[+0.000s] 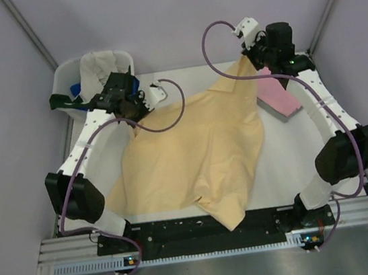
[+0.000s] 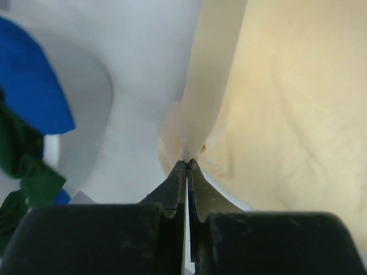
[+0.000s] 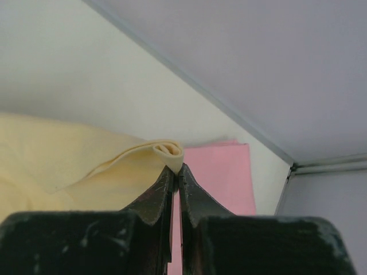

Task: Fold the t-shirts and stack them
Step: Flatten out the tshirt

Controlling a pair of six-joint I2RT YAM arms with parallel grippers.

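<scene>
The pale peach-yellow t-shirt (image 1: pixel 196 153) hangs spread between both grippers, its lower end draped over the table's near edge. My left gripper (image 1: pixel 128 106) is shut on its left upper corner; in the left wrist view (image 2: pixel 187 163) the cloth (image 2: pixel 287 114) bunches at the tips. My right gripper (image 1: pixel 255 57) is shut on the right upper corner; in the right wrist view (image 3: pixel 176 168) a rolled fold of the shirt (image 3: pixel 166 152) sits between the tips. A folded pink t-shirt (image 1: pixel 279 100) lies at the far right, also seen in the right wrist view (image 3: pixel 221 172).
A white tub (image 1: pixel 68 81) at the far left holds cream-white (image 1: pixel 100 66), blue (image 2: pixel 31 86) and dark green (image 2: pixel 23 166) shirts. Purple cables loop over both arms. Grey enclosure walls (image 3: pixel 258 57) stand close behind the table.
</scene>
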